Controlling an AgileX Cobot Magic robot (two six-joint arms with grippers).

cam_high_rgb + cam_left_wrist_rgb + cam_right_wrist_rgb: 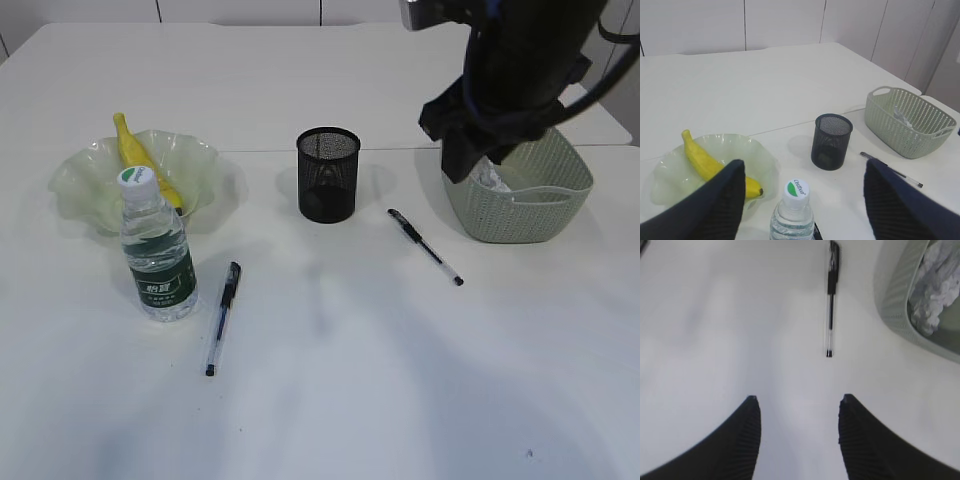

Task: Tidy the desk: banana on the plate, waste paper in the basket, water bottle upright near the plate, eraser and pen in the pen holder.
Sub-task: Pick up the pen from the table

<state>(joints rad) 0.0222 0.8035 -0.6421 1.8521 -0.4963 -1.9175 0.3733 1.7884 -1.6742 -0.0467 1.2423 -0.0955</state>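
Observation:
A yellow banana (pixel 140 155) lies on the pale green glass plate (pixel 80 185). The water bottle (pixel 157 255) stands upright just in front of the plate. One pen (pixel 222 318) lies beside the bottle and a second pen (pixel 425 247) lies between the black mesh pen holder (pixel 328 175) and the basket (pixel 535 215). Crumpled waste paper (pixel 940 285) sits inside the basket (pixel 897 300). My left gripper (pixel 803 162) is open and nearly level, well back from the bottle, holding nothing. My right gripper (pixel 799 398) is open over bare table, short of the second pen (pixel 830 300). The eraser is out of view.
The right arm (pixel 500 90) hangs over the basket's left side and hides part of it. A seam (pixel 260 150) runs across the white table behind the plate and holder. In the left wrist view, holder (pixel 831 141) and basket (pixel 907 122) stand ahead on the right.

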